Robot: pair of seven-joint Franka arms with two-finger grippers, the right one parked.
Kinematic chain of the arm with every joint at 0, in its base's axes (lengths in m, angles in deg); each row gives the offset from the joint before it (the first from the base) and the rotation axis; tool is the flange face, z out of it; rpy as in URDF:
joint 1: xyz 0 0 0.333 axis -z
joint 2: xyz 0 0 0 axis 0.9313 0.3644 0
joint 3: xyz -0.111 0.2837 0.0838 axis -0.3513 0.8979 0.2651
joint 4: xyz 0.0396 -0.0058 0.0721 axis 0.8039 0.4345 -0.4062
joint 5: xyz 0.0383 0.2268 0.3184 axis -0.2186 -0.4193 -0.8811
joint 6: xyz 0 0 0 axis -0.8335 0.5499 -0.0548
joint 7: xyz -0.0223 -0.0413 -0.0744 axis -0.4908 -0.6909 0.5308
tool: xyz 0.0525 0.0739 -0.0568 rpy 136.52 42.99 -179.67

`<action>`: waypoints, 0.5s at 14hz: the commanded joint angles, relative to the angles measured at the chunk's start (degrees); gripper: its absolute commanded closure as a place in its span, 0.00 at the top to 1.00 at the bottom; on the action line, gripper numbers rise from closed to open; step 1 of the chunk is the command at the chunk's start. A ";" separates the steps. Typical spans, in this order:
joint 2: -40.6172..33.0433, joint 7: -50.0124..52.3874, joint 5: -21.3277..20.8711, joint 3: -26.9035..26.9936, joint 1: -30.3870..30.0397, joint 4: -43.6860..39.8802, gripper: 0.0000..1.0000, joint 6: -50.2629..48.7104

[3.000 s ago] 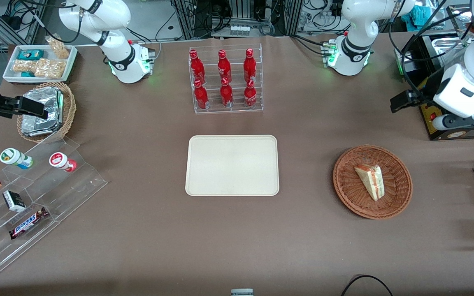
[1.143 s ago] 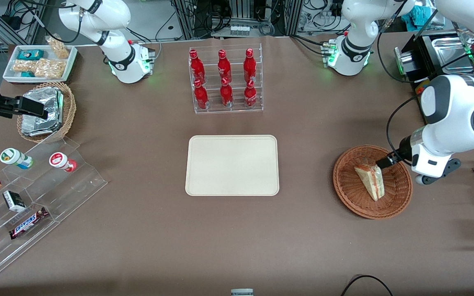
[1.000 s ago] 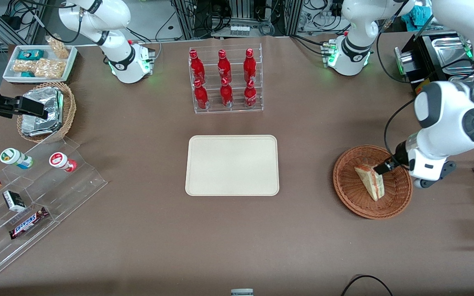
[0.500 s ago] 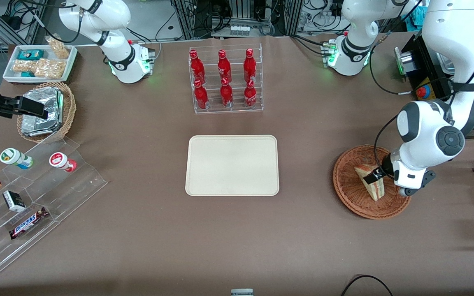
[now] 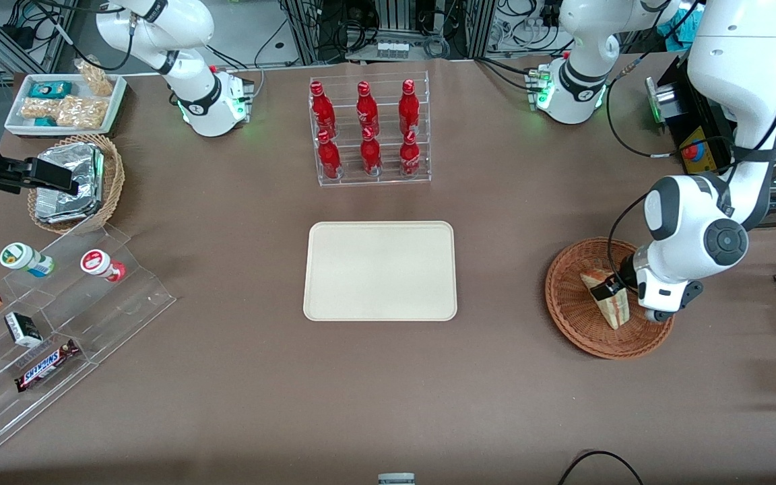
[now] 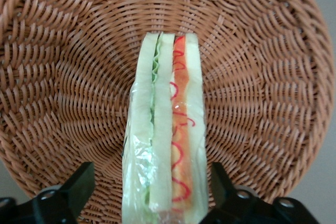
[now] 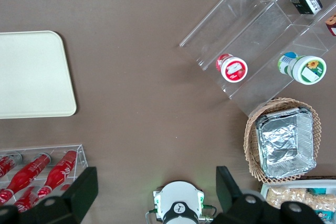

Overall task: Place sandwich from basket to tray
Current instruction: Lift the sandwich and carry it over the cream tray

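Left wrist view: sandwich (image 6: 165,129) lying in the basket (image 6: 63,77), red and green filling edge up; gripper (image 6: 152,195) spread wide, one finger (image 6: 79,184) on either side, apparently not yet touching the wrap. Front view: gripper (image 5: 609,291) low in the basket (image 5: 566,296) over the sandwich (image 5: 613,306); tray (image 5: 380,271) mid-table, well apart.

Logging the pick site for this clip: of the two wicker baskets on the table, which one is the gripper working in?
The shallow reddish-brown basket holding the sandwich; the open gripper straddles that wedge. The deeper tan basket holds foil packets, toward the parked arm's end.
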 commanded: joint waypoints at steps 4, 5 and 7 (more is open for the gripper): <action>0.21 0.84 -0.04 0.33 0.34 0.29 0.19 1.09; 0.12 0.93 -0.04 0.33 0.34 -0.32 0.15 0.74; -1.37 0.75 -0.12 0.33 0.43 -1.12 0.14 0.22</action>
